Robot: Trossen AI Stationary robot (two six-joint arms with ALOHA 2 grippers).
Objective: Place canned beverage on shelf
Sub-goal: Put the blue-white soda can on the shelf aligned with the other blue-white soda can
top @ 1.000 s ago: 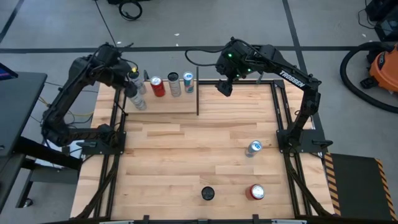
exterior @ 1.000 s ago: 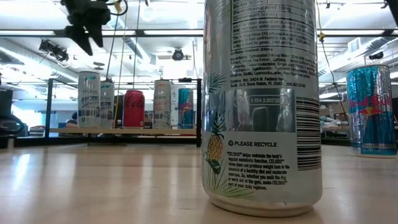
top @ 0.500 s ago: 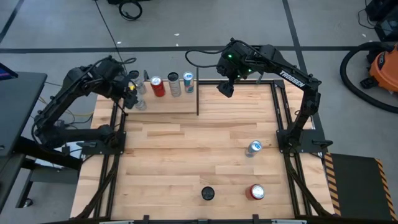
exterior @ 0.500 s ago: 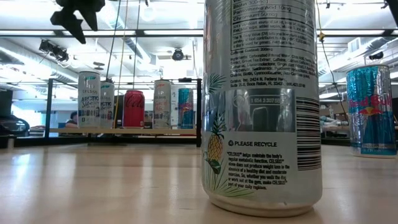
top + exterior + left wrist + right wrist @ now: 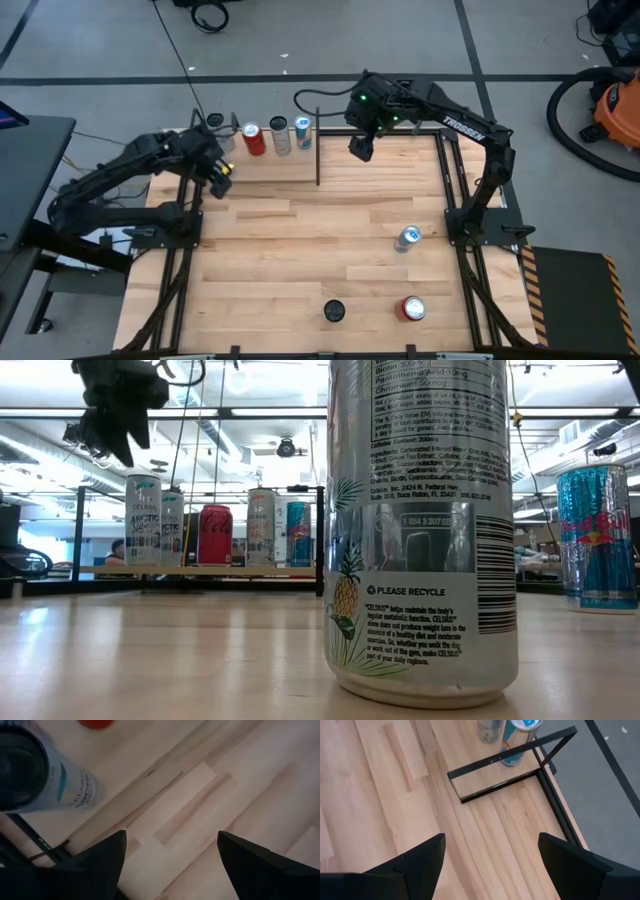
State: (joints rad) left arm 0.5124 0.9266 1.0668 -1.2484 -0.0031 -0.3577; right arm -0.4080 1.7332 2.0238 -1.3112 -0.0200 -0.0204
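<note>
The shelf [image 5: 272,166], a pale board in a black frame, stands at the table's far left. Several cans stand on their bases along its back, among them a red one [image 5: 253,139] and a white-and-blue one [image 5: 37,777]. Loose cans stand on the tabletop: a blue-silver one [image 5: 408,237], a red one [image 5: 411,309] and a dark-topped one [image 5: 334,311]. My left gripper [image 5: 219,178] hangs open above the shelf's near left corner, holding nothing. My right gripper [image 5: 360,148] hangs open in the air just right of the shelf's right end [image 5: 510,765], also with nothing in it.
The black frame uprights [image 5: 320,540] rise at the shelf's corners. Black rails [image 5: 458,190] run along the table's left and right sides. In the low view the dark-topped can [image 5: 420,530] stands close before the camera, with a Red Bull can [image 5: 597,537] at its right.
My left gripper has drawn back from over the cans at the shelf's left end toward the table's near left and has sunk a little, staying open. The cans on the shelf have kept still.
</note>
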